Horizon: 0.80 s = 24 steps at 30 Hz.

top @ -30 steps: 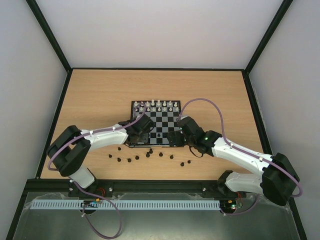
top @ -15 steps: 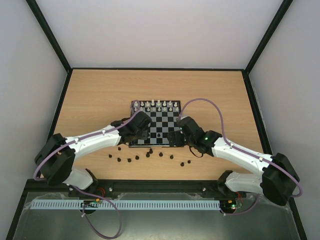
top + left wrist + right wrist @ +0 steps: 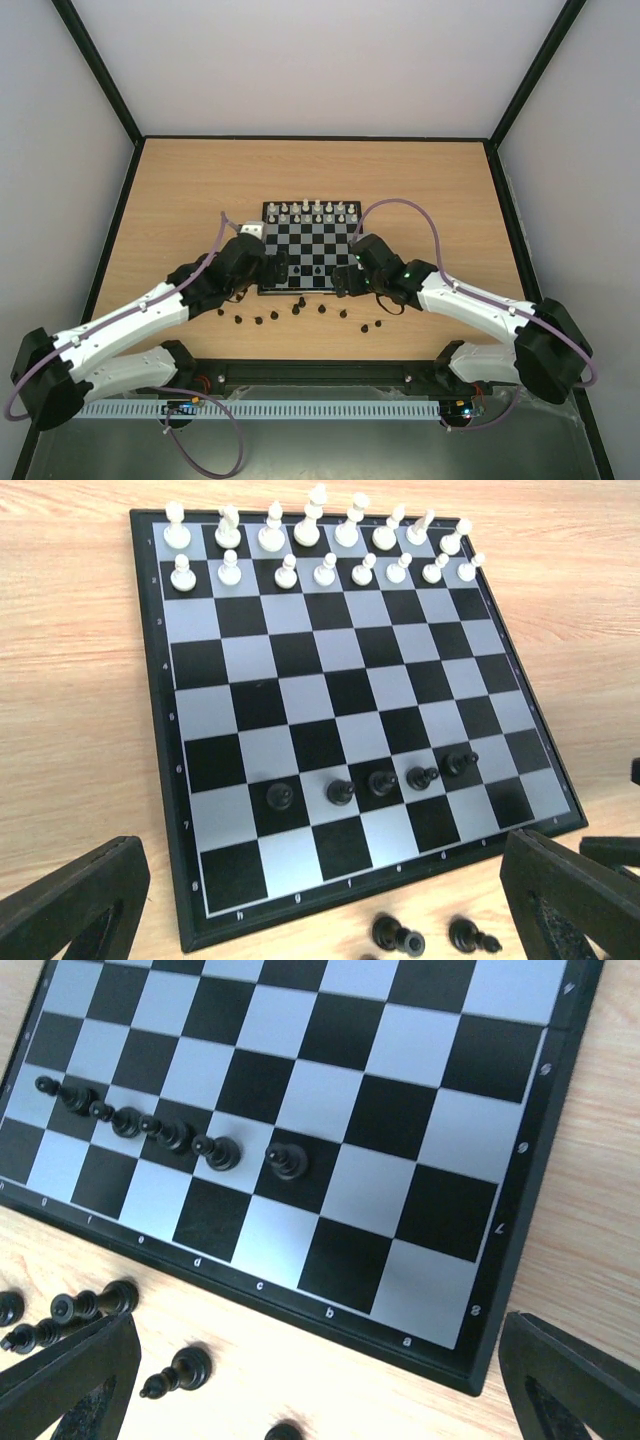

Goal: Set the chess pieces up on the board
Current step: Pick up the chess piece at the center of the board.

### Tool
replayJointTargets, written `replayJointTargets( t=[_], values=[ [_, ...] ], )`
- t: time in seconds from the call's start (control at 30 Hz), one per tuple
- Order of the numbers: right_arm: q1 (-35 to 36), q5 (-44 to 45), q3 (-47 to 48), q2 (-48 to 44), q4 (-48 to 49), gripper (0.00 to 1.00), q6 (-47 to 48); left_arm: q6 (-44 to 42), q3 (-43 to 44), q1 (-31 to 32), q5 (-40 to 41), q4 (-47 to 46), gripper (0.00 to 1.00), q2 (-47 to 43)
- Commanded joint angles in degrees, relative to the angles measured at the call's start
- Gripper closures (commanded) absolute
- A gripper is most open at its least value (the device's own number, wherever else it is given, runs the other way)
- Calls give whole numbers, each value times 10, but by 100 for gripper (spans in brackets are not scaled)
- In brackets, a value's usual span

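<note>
The board (image 3: 312,243) sits mid-table, square to the edges; white pieces (image 3: 325,572) fill its far two rows, five black pawns (image 3: 380,782) run left-to-right nearer us. Loose black pieces (image 3: 300,310) line the table (image 3: 180,200) just off the near edge. Wide open and empty, left gripper (image 3: 277,268) and right gripper (image 3: 345,280) hover at the near corners

Satiny black-and-silver board (image 3: 330,650), smooth plastic-looking chess pieces (image 3: 341,792), matt pale wood-grain table (image 3: 80,680).
</note>
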<state>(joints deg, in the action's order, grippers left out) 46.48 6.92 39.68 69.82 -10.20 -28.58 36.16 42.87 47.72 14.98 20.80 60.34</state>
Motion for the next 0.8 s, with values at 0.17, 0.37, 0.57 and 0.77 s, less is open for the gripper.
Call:
replayJointTargets(
  t=[0.17, 0.37, 0.57, 0.77],
  values=[
    [30, -43, 19, 32, -65, 1, -32, 5, -53, 2, -31, 10, 1, -98],
    [73, 14, 47, 22, -150, 1, -73, 1, -74, 2, -96, -22, 1, -116],
    [89, 44, 35, -53, -191, 1, -132, 2, -94, 2, -123, -25, 1, -140],
    [89, 71, 14, -95, -247, 1, -189, 6, -96, 2, -125, -23, 1, -154]
  ],
)
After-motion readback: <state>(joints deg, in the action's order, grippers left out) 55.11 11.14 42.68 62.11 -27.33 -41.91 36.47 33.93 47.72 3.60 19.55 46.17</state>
